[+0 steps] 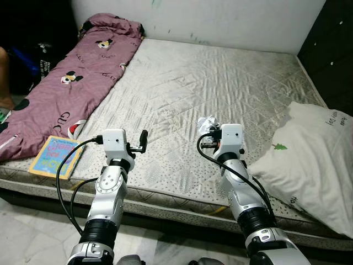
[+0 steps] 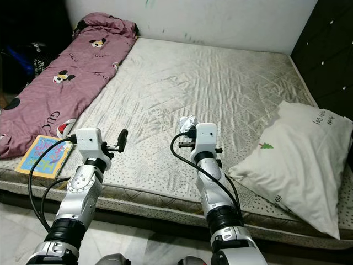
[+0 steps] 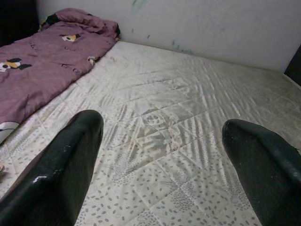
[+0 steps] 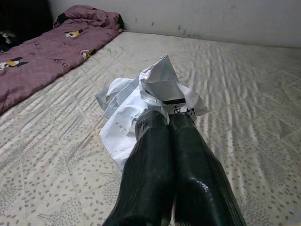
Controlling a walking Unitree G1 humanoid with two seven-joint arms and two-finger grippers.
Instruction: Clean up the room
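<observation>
Right gripper clamps crumpled paper above the mattress near its front edge; left gripper spread wide, empty. Pickup done; next, carry paper to a bin

Mattress: cream-grey, quilted diamonds, small dark speckles toward its front edge.
Blanket: mauve-purple, cartoon mouse heads in black, white and yellow.
Crumpled paper: white, with a dark printed patch, perhaps lettering.
Book: blue, yellow border.
Pillow: white, small green tree motif.
Gripper fingers: glossy black.
</observation>
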